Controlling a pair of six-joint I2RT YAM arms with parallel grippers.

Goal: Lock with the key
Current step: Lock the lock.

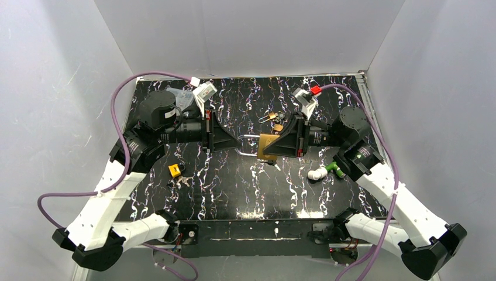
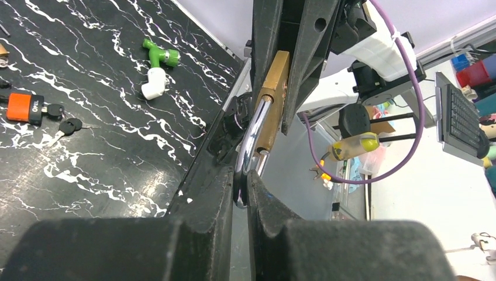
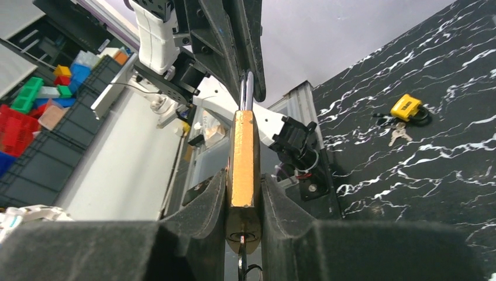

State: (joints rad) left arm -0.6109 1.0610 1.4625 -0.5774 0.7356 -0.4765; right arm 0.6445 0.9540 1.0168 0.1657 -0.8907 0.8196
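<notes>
1. the brass padlock [image 3: 244, 155] is held above the middle of the black marbled table [image 1: 234, 193], between both arms.
2. the right gripper [image 3: 243, 190] clamps the padlock's body; a key [image 3: 241, 257] sits in the keyhole.
3. the left gripper [image 2: 241, 187] is pinched closed on the curved steel shackle [image 2: 251, 137].

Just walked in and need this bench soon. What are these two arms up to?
Together they hold one brass padlock above the table. The right pincer clamps its body, with a key apparently in the keyhole underneath. The left pincer is shut on the shackle. The shackle's free end looks not yet seated in the body, so the lock seems open.
</notes>
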